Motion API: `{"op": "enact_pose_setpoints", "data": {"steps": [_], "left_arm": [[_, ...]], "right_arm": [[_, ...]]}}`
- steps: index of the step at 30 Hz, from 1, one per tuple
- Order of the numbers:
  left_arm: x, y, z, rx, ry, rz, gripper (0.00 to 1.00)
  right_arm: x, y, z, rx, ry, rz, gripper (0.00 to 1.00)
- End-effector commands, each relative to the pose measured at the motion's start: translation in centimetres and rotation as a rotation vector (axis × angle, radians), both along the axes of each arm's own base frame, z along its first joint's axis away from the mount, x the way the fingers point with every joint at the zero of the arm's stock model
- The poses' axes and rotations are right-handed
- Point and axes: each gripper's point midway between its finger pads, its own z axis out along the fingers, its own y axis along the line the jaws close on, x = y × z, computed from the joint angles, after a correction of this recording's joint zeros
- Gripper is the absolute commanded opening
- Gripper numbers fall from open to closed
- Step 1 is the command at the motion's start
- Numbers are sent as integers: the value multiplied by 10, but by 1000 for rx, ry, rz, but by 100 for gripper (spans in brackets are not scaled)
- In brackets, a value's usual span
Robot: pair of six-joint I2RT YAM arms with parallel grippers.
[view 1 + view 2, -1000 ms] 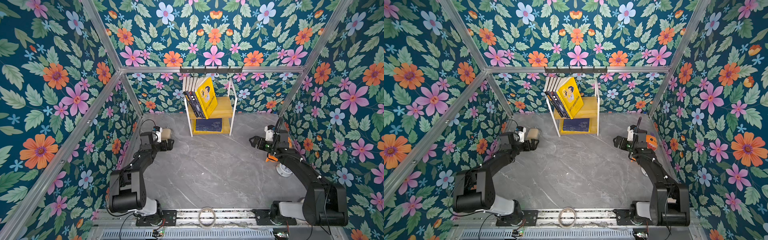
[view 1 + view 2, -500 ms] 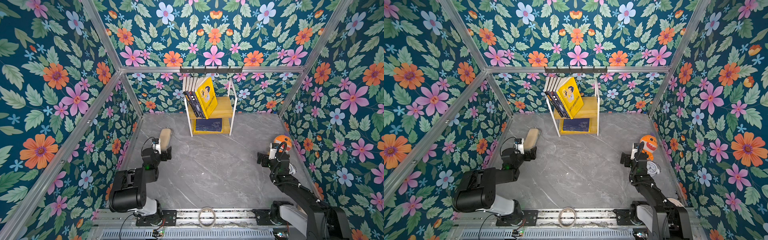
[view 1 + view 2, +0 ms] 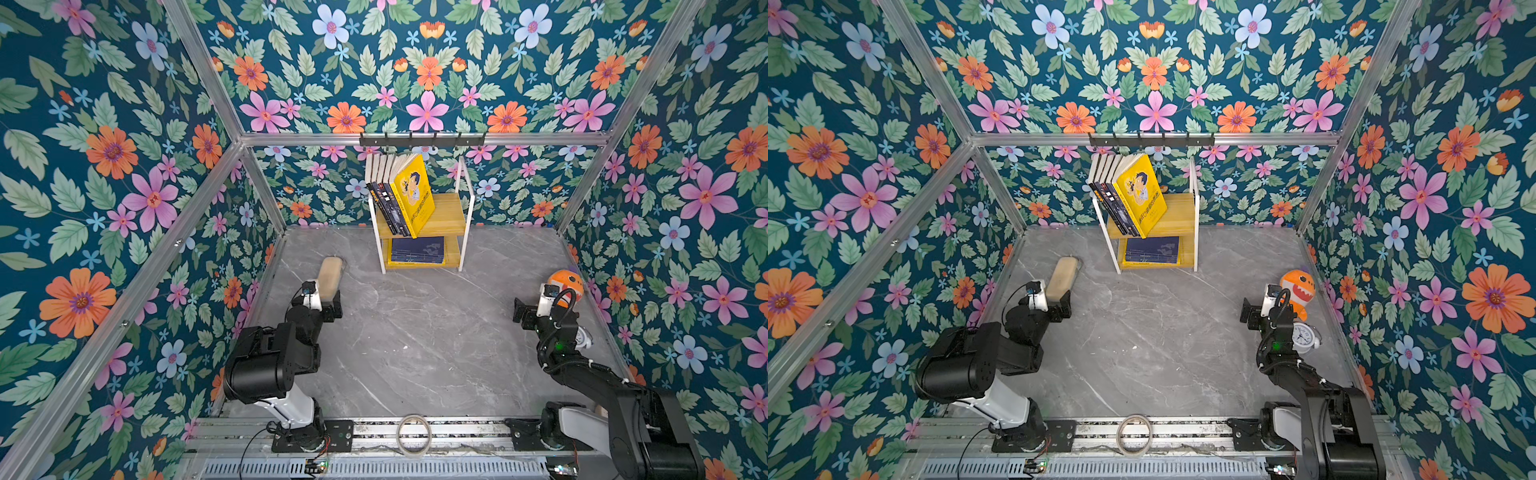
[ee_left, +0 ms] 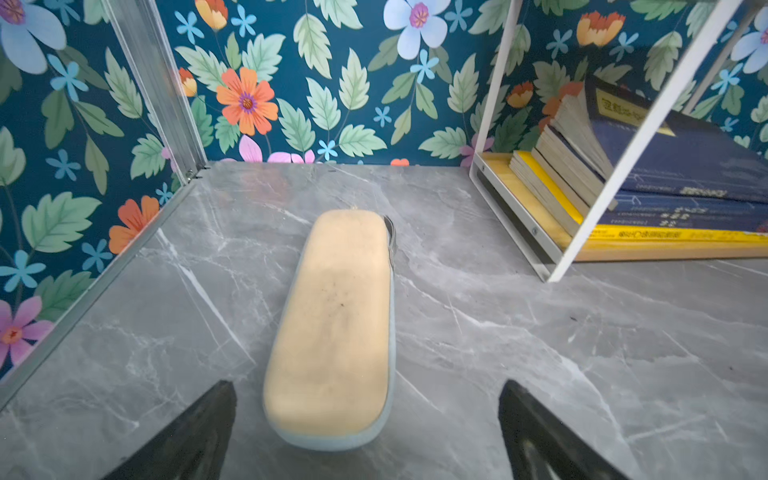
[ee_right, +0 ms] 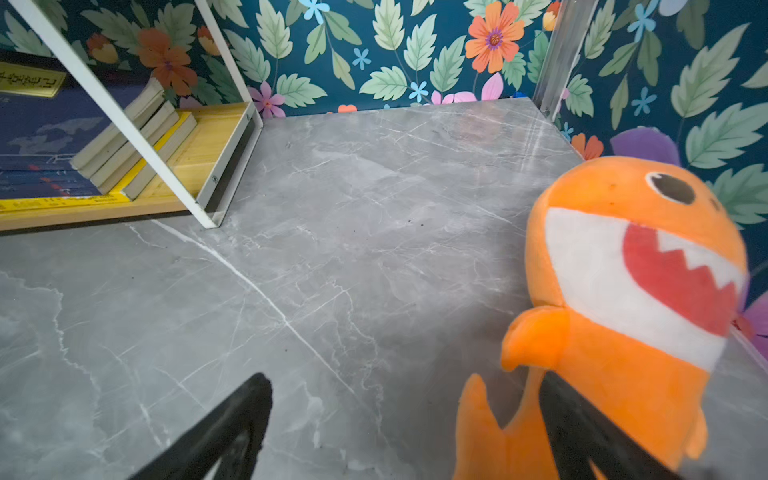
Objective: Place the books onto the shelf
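Observation:
The shelf (image 3: 451, 212) stands against the back wall in both top views. Several books (image 3: 413, 195) lean to the left on its upper board, a yellow one with a cartoon boy in front. More books (image 3: 417, 249) lie stacked flat on the lower board, a navy cover on top; both wrist views show this stack (image 4: 685, 174) (image 5: 45, 137). My left gripper (image 3: 324, 309) (image 4: 368, 386) hangs open at the near end of a beige case. My right gripper (image 3: 525, 311) (image 5: 403, 378) is open over bare tabletop, beside an orange plush. Neither holds anything.
A beige pencil case (image 3: 330, 276) (image 4: 336, 316) lies at the left, pointing toward the back wall. At the right wall sit an orange shark plush (image 3: 1298, 286) (image 5: 631, 291) and a small alarm clock (image 3: 1302, 334). A tape roll (image 3: 413, 434) rests on the front rail. A black hook rail (image 3: 422, 139) hangs above the shelf.
Both arms have drawn back toward the near edge and folded lower. The right arm's retreat uncovered more of the plush. Both grippers stayed open; the books have not moved.

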Motion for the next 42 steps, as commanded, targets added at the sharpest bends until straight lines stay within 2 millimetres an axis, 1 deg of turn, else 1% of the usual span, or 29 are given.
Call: {"op": "enact_pose_setpoints", "data": {"steps": [1,4,6,8,9,11,12,27,29,31,32,34,38,39,40,41,42], "left_arm": [[4,3,9,-2,-30,19,100],[4,2,8,-2,-24,17,100],[4,2,8,-2,-24,16,100],[4,2,8,-2,-25,15,100],[4,2,8,-1,-26,16,100],[4,2,8,-1,-26,16,100],[4,2,8,-2,-26,16,100],[0,1,11,-16,-42,-4,100],[-5,-1,13,-13,-61,-21,100],[-16,-3,21,-8,-102,-40,100],[-21,0,22,-15,-112,-23,100],[-22,7,26,-38,-126,1,100],[-15,7,24,-37,-107,-5,100],[-12,6,19,-35,-86,-10,100],[-5,6,15,-41,-75,-13,100],[0,6,17,-34,-79,1,100],[3,3,10,-8,-41,7,100]], "right_arm": [[12,5,19,34,-106,24,99],[16,5,12,29,-111,23,99],[19,6,3,23,-101,31,99],[23,3,0,24,-116,14,99],[25,0,0,26,-119,-6,99],[27,-12,-9,44,-31,-84,99],[31,-22,-9,42,-32,-145,99],[31,-22,-9,33,-24,-149,99],[31,-22,-10,32,-20,-147,99],[31,-22,-9,33,-23,-147,99],[31,-22,-9,32,-23,-147,99],[31,-22,-10,33,-22,-146,99],[31,-22,-9,33,-23,-146,99],[31,-22,-9,33,-23,-146,99],[31,-22,-10,33,-22,-146,99],[31,-22,-9,33,-23,-147,99],[31,-22,-9,33,-23,-146,99]]}}
